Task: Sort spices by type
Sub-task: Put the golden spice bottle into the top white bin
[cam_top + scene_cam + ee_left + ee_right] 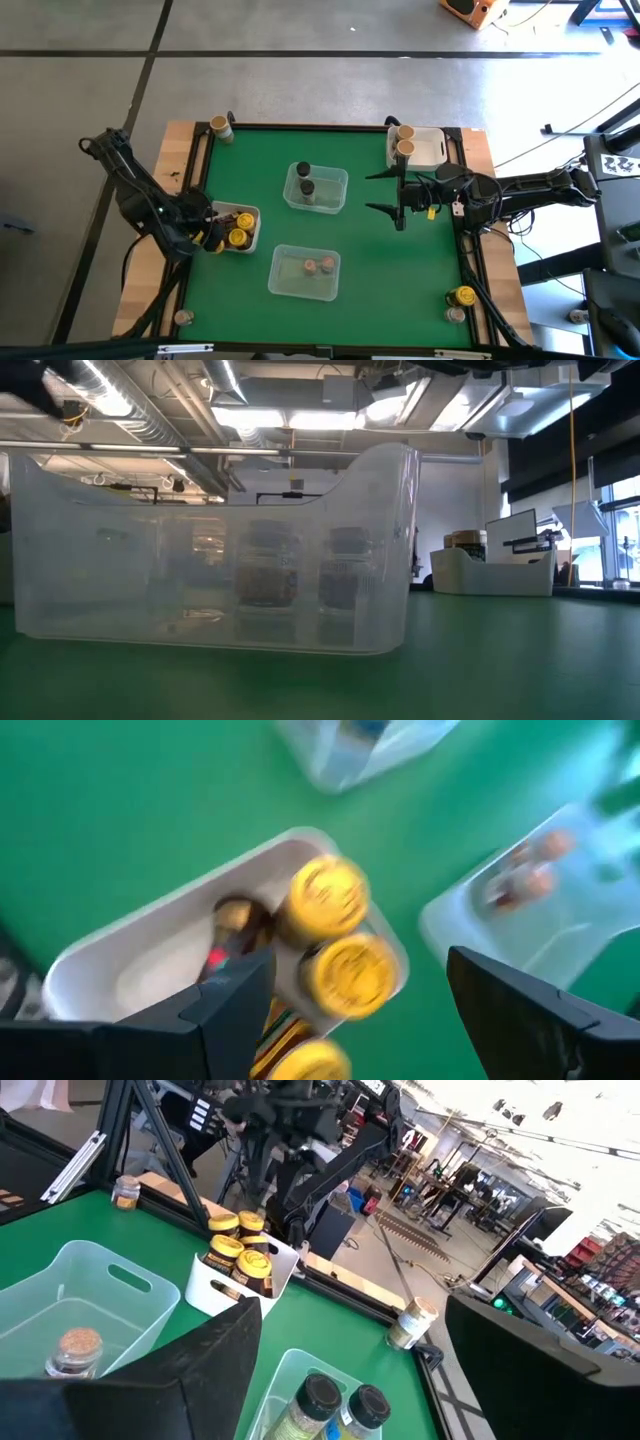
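Two dark arms flank the green table [380,270]. Taking the high view as a clock face centred on the mat, the right arm reaches in from three o'clock, and the right gripper [386,193] hangs with its fingers spread wide apart, holding nothing. The left arm comes in from ten o'clock; the left gripper [213,232] hovers just over a white tray [251,240], fingers likewise spread and empty.

Next in size, a clear tub [316,188] sits just past centre toward twelve o'clock, holding two black-lidded jars [305,179]. A second clear tub [304,272] at six o'clock holds two pinkish-brown-lidded jars [318,265]. A second white tray [428,147] at two o'clock carries two tan-lidded jars [404,140].

Inside the tray at nine o'clock stand the yellow-lidded jars [338,935], packed close together, touching.

Loose jars lie at the edges: a tan-lidded one [221,125] at eleven o'clock, a yellow-lidded one [464,296] at four o'clock with a small pale jar [455,314] beside it, and a small jar [182,318] at seven o'clock.
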You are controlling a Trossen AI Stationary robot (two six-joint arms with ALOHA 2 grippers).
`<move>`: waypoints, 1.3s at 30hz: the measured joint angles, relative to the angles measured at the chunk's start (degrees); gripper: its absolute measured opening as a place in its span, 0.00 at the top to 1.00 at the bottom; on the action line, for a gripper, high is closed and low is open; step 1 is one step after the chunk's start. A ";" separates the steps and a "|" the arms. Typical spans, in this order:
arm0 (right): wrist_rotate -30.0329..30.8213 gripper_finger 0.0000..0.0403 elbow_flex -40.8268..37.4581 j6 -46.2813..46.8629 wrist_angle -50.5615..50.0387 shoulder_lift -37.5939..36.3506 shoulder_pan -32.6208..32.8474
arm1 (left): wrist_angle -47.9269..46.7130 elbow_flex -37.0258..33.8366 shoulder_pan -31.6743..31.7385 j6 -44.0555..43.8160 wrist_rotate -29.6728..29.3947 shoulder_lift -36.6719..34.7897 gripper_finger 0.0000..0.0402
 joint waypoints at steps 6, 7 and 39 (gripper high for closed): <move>0.02 0.21 0.00 -1.16 0.00 0.00 0.00 | 10.05 2.31 2.98 12.60 -8.36 0.00 0.28; 0.02 0.21 0.00 -1.18 0.00 0.00 0.00 | 12.30 2.31 3.60 15.21 -8.66 0.05 0.28; -0.57 0.21 0.00 -1.36 2.60 0.00 0.00 | 57.16 2.28 19.48 59.19 -5.73 24.51 0.28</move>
